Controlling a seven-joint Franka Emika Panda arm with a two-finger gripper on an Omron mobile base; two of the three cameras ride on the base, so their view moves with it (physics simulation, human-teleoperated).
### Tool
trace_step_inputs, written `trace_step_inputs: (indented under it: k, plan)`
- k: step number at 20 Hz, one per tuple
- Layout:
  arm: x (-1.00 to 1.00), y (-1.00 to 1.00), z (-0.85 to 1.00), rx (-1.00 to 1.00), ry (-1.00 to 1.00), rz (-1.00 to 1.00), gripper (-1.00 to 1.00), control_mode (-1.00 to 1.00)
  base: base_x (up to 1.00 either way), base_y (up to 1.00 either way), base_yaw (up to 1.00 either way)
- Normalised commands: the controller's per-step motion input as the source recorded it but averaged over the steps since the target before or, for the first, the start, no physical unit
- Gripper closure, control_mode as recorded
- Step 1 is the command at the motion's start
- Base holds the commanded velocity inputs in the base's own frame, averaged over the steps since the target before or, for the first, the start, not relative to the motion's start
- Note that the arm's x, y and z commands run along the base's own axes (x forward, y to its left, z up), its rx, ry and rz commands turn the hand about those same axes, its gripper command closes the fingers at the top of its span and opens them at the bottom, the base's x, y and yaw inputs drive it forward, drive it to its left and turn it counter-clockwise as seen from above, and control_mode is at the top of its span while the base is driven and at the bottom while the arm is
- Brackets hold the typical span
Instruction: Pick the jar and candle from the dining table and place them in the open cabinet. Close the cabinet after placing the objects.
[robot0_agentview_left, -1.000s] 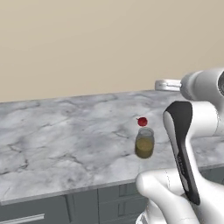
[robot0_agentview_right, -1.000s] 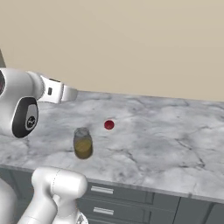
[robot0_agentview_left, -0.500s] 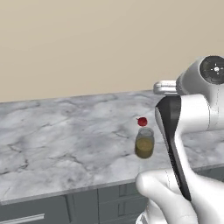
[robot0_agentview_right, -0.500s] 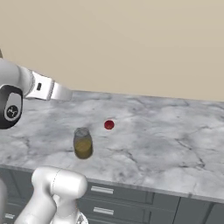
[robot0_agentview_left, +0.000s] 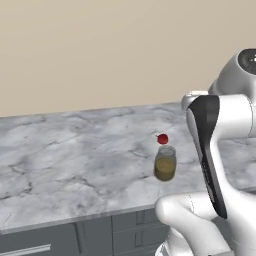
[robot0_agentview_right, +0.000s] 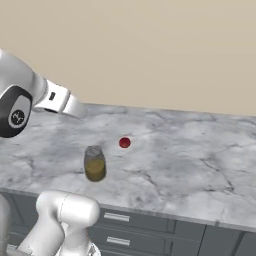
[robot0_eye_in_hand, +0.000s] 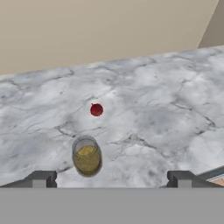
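Note:
The jar (robot0_agentview_left: 165, 162) (robot0_agentview_right: 94, 163) stands upright on the dining table (robot0_agentview_left: 60, 155) (robot0_agentview_right: 200, 160), close to its front edge, clear glass with olive-brown fill. In the hand view the jar (robot0_eye_in_hand: 86, 156) sits low and left of centre on the marble table (robot0_eye_in_hand: 166, 100). My gripper (robot0_eye_in_hand: 111, 179) is open, its fingertips (robot0_eye_in_hand: 43, 178) wide apart with nothing between them. It hovers above and short of the jar, apart from it. The cabinet is out of view.
A small red candle (robot0_agentview_left: 162, 138) (robot0_agentview_right: 124, 143) (robot0_eye_in_hand: 96, 110) lies just behind the jar. Dark grey drawers with silver handles (robot0_agentview_right: 117, 217) run beneath the tabletop. A beige wall (robot0_agentview_right: 150, 45) rises behind the table.
My arm's upper joints have swung up and outward a little. The jar and the red candle stand where they were. The gripper stays open.

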Motion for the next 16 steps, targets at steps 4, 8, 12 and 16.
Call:
trace_step_inputs:
  k: [4, 8, 12, 16]
  plan:
    - [-0.14, 0.0, -0.36, 0.03, 0.1, 0.0, -1.0, -1.0, 0.0, 0.0, 0.0]
    - [-0.03, 0.0, -0.33, 0.0, 0.04, 0.0, -1.0, -1.0, 0.0, 0.0, 0.0]
    - [-0.12, 0.0, -0.31, 0.0, 0.0, 0.0, -1.0, -1.0, 0.0, 0.0, 0.0]
    - [-0.07, -0.03, -0.22, 0.01, 0.0, 0.0, -1.0, -1.0, 0.0, 0.0, 0.0]
